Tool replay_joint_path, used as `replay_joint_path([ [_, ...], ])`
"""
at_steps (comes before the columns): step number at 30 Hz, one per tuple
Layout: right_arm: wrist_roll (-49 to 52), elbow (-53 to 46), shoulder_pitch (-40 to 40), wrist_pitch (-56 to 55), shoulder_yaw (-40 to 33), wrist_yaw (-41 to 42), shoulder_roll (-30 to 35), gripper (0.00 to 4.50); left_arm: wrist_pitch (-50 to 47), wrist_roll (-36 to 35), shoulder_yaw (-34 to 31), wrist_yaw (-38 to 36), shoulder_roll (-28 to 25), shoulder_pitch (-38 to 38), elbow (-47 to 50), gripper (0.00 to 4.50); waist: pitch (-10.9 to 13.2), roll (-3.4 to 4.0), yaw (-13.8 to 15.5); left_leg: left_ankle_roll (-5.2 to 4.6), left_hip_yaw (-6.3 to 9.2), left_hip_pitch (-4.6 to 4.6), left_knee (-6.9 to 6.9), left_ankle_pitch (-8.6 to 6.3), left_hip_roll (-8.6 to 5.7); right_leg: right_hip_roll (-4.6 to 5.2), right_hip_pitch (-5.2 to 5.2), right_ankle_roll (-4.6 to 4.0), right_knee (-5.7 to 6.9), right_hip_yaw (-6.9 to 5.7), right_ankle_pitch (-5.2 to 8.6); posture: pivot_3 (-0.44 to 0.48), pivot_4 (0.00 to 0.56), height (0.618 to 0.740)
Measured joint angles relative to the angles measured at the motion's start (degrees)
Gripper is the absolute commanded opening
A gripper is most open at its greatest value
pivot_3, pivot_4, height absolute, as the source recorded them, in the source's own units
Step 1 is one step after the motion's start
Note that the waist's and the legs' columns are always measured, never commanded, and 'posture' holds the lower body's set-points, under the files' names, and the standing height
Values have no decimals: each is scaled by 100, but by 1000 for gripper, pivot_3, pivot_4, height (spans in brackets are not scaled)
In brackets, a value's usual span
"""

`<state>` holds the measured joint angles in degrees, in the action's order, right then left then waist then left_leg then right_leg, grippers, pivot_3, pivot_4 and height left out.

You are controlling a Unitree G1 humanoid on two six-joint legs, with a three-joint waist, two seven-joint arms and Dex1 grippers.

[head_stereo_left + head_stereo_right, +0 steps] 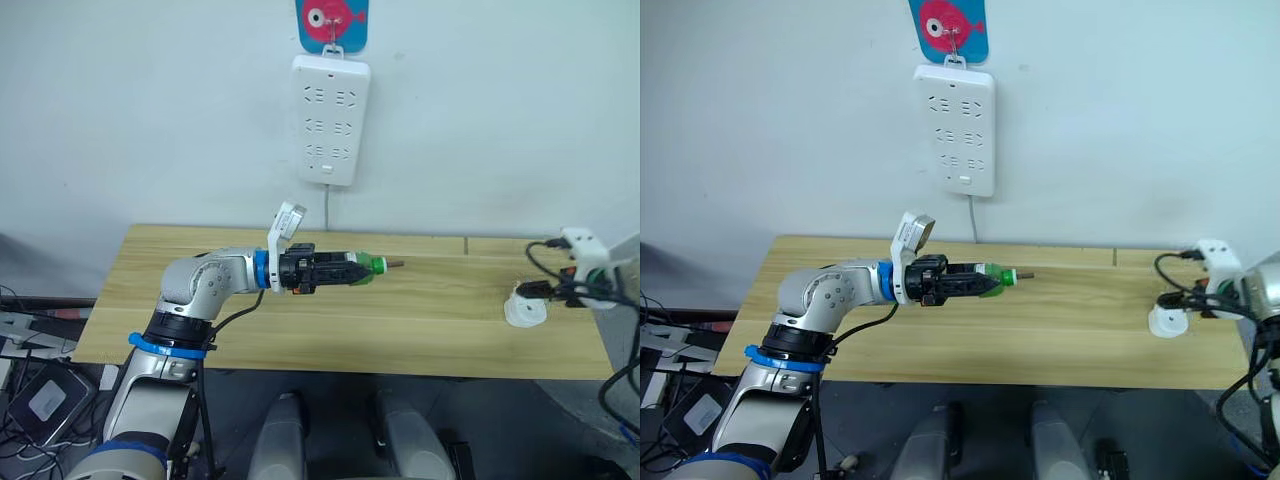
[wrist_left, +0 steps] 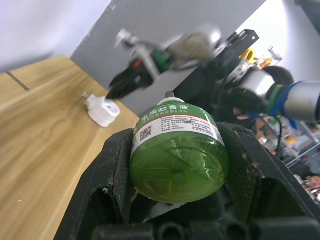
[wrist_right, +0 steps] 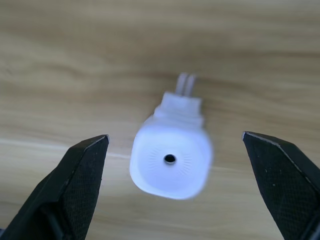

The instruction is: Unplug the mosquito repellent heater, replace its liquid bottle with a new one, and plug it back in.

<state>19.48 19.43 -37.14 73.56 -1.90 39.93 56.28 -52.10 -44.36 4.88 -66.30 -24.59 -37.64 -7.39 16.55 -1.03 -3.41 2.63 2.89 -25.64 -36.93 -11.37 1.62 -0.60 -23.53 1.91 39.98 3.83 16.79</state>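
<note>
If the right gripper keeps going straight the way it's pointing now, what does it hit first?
Most likely the mosquito repellent heater. It lies on the wooden table, centred between the open fingers of the right gripper and apart from both. Depth is unclear, but nothing stands between them.

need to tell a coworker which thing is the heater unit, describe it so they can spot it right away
Start at the long wooden table below the white power strip on the wall, and go to the table's right end. There the mosquito repellent heater lies on the wood, beneath the open right claw. It is small, white and rounded with two prongs, unlike the green liquid bottle gripped in the left claw.
</note>
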Motion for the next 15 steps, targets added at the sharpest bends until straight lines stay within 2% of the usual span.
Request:
replay_joint_path([
  [2, 192, -506, -7, 415, -445, -59, -95, 4468, 231, 70, -64, 87, 163, 2, -10, 2274, 0, 0, -3, 0, 2, 0, -1, 0, 0, -1, 2, 0, 0, -2, 0, -81, 291, 740],
  [5, 1145, -1935, -31, 1467, -2041, -122, -1227, 4468, 935, 266, -392, 620, 720, -20, -170, 2274, 0, -2, -15, 0, 4, 1, 0, 0, 1, -4, 4, 0, 0, -3, -1, -88, 290, 740],
  [7, 1920, -2378, -62, 1740, -2927, -561, -2000, 4468, 1380, 442, -433, 776, 899, -17, -170, 2274, 0, -2, 6, 1, 10, -1, 0, 0, 3, -3, 9, -1, -2, -9, -1, -90, 288, 740],
  [9, 2944, -2740, -21, 1844, -3804, -1498, -2895, 4468, 1911, 682, -486, 930, 1053, -17, -172, 2274, 0, -1, 13, 1, 8, -4, 2, 0, -3, 5, 9, -1, -3, -6, -1, -90, 286, 740],
  [15, 4937, -3825, 7, 1839, -4550, -4123, -4982, 4468, 2828, 1181, -423, 1069, 1387, -146, -242, 2274, -1, 1, 1, 0, 8, -5, 1, 0, -9, 11, 7, 0, 1, -9, -1, -92, 281, 740],
])
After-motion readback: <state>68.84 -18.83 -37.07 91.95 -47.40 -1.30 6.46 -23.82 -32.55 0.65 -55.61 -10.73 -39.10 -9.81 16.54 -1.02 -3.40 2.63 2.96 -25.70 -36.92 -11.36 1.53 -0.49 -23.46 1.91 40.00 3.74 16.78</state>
